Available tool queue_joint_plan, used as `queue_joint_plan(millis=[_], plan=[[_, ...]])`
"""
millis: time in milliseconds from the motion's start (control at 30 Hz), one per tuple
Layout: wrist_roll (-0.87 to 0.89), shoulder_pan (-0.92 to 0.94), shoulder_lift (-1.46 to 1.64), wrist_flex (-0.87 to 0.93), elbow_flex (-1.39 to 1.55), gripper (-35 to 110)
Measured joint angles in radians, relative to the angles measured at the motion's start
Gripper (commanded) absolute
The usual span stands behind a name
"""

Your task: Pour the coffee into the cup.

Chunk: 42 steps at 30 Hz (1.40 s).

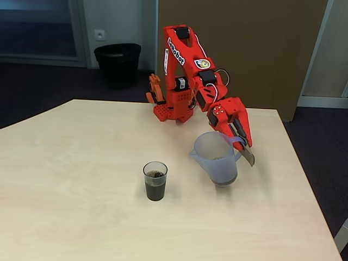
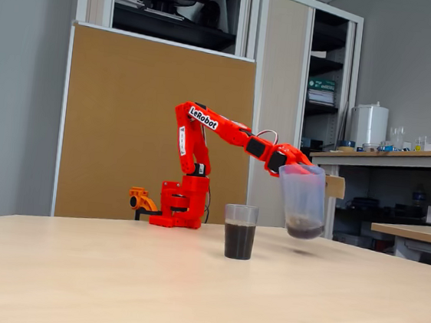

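Both fixed views show the jaws (image 1: 243,142) pinching the jug (image 1: 216,157) by its handle, lifted off the table (image 1: 81,179), beside the cup (image 1: 155,180), where most coffee (image 1: 155,190) sits.

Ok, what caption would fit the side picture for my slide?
Red robot gripper holds the jug lifted off the table, beside a cup of coffee.

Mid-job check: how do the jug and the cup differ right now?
The jug is taller and wider than the cup. The jug is held off the table by the gripper and tilted slightly; the cup stands upright on the table. The jug holds only a thin dark layer at the bottom; the cup is over half full of coffee. Both are see-through plastic.
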Motion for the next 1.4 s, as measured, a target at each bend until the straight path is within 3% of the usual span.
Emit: queue_joint_plan(millis=[400, 600, 1400], plan=[[-0.298, -0.055, -0.189, -0.155, 0.048, 0], [-0.351, -0.092, -0.275, -0.199, -0.002, 0], [-0.063, -0.163, -0.287, -0.224, 0.04, 13]])
